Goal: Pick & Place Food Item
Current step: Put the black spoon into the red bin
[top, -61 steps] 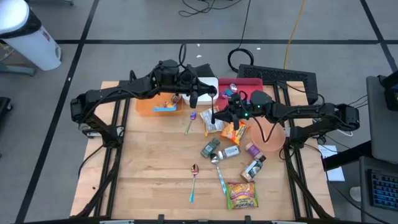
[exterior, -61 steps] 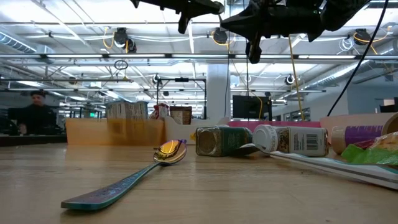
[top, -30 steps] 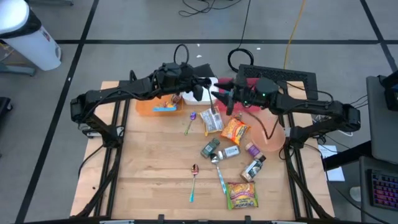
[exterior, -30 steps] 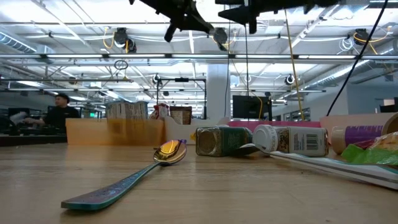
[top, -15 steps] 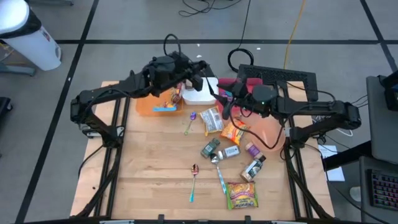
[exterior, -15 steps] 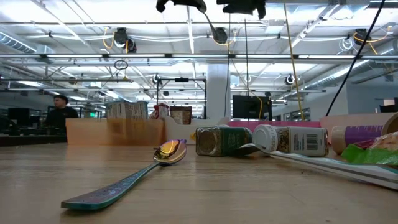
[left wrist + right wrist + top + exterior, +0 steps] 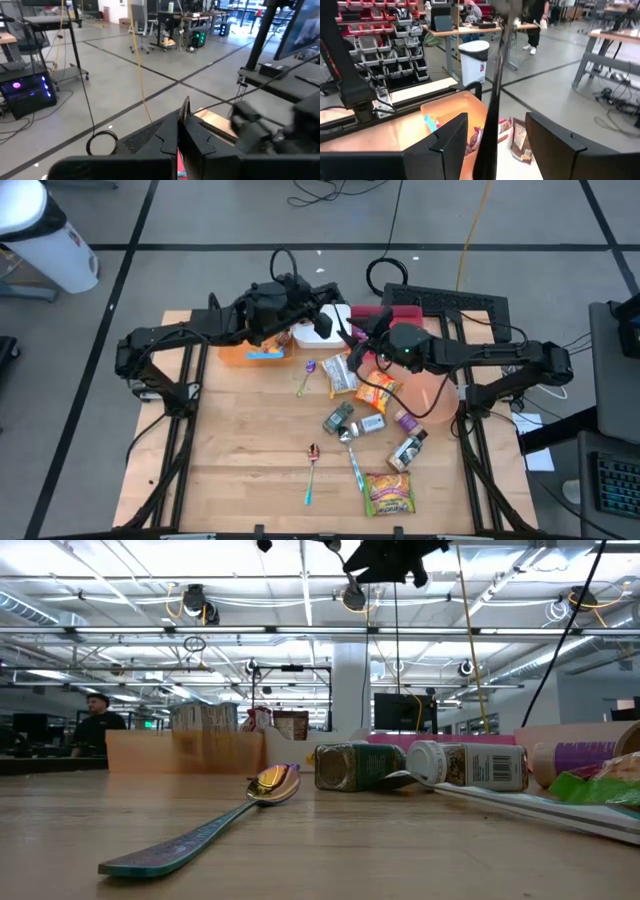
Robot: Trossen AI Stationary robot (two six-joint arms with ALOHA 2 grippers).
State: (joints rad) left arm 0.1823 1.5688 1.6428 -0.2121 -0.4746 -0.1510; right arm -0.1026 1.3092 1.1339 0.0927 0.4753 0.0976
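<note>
Ok so here's how I'd play this one. The right gripper (image 7: 356, 342) hangs above the back of the counter (image 7: 240, 450), next to the white container (image 7: 318, 332), with its jaws partly apart and nothing in them that I can make out. Its wrist view shows a thin dark streak running down the gap, and I can't tell what that is. The left gripper (image 7: 325, 315) is up over that same white container, closed tight on a thin dark utensil, so I'd treat it as the waiting arm. The food is all down on the counter: a clear snack bag (image 7: 340, 372) sits almost under the right gripper, an orange snack bag (image 7: 377, 390) is touching it, and a green bag (image 7: 388, 492) lies well away near the front edge. My guess is the clear bag is the easiest target. To do it well, I'd open wider before coming down and drop straight onto the bag's middle. I'd also turn the jaws across its short side so they pinch film instead of sliding off. Watch the orange bag, since it's close enough to get dragged along, and there's a spoon (image 7: 304, 380) just on the other side. Also mind the two arms, which are pretty crowded up there. The orange bin (image 7: 240, 356) already has packets in it, so it looks like a fair drop spot.
</note>
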